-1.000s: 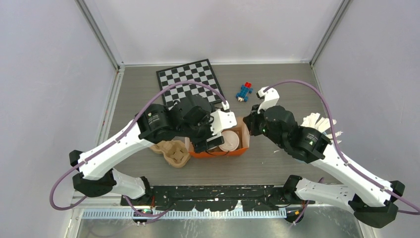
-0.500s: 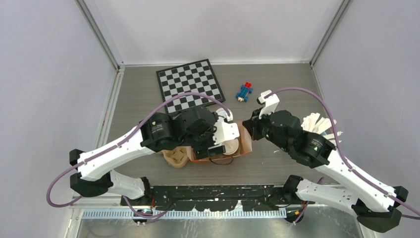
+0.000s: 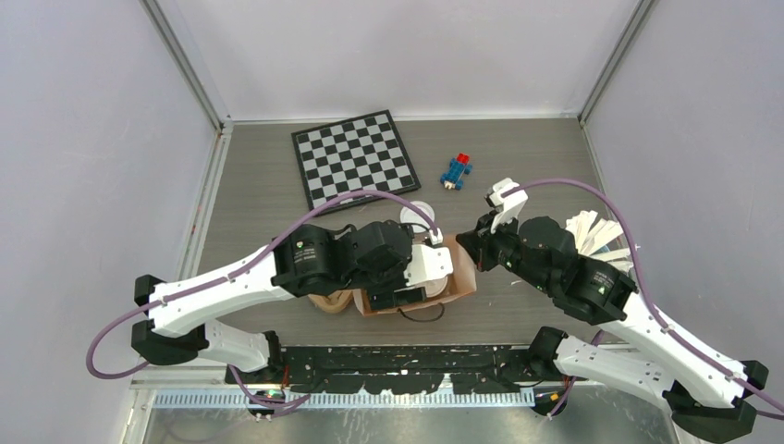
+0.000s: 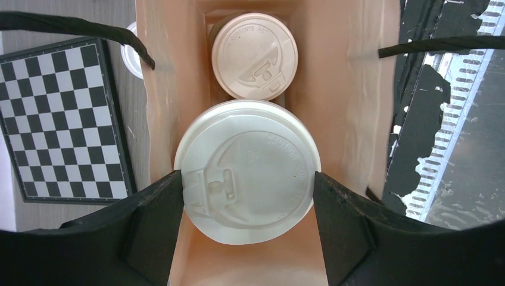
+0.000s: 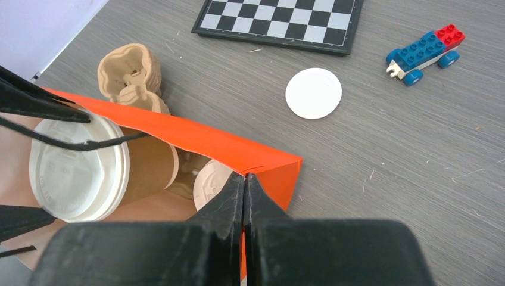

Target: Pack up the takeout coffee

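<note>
left gripper (image 4: pixel 247 182) clamps lidded cup (image 4: pixel 247 158) inside bag (image 4: pixel 351 89); right gripper (image 5: pixel 245 179) pinches bag rim; second cup (image 4: pixel 254 56) body hidden.

bag (image 4: pixel 351 89): front cup (image 4: pixel 247 173) and rear cup (image 4: pixel 255 55) fill it | its sides crowd left fingers (image 4: pixel 149 220) | tabletop (image 5: pixel 387 149): loose lid (image 5: pixel 313 93)

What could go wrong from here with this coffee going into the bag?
The left claw grips a lidded cup in the orange bag, beside the cup already inside; it may bump that cup and tip. The right claw pinches only the bag rim's corner; a slip could let the mouth sag. A black handle runs near the held lid and might snag.
</note>
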Available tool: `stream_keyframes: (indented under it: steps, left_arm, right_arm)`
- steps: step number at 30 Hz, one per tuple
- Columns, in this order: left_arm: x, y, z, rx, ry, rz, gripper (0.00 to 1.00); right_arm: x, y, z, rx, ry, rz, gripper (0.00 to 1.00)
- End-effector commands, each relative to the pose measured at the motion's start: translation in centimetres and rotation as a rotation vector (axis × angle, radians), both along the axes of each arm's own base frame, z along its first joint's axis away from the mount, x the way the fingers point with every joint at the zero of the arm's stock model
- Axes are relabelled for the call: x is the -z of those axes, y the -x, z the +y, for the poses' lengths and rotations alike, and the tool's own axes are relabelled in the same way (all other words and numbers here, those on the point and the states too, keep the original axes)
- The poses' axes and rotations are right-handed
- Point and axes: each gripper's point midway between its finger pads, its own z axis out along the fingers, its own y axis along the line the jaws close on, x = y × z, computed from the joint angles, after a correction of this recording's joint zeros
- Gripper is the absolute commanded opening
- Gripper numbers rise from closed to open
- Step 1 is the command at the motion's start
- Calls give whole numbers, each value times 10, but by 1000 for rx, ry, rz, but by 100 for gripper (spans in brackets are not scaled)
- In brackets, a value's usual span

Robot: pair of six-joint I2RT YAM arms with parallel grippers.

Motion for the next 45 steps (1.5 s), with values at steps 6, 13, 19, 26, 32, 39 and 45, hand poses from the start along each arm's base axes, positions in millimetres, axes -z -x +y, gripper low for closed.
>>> stream_keyframes:
  steps: [6,13,19,26,32,39,45]
  left_arm:
    - [-24,-5,-12,-3,82,-76,46]
    - [-21,-17,-5,11,19,-171,48]
    - [-16,-23,-1,14,-24,-207,48]
    - [-1,-20,1,-12,-28,-179,46]
    - [11,-16,9,-22,-32,-157,44]
    - [21,-19,17,-46,-55,-166,44]
    - [20,-28,20,-75,-21,-228,44]
  right_arm:
    - [-39,-11,2,36,-75,-89,0]
    - [-39,-18,-3,101,-126,-103,0]
    - [-40,-21,8,76,-134,-112,0]
    - [-21,-11,15,-3,-100,-83,0]
    - [-11,-8,13,-23,-46,-86,0]
    - [-12,-7,14,-57,-7,-126,0]
    - [-17,-3,7,-43,-19,-148,0]
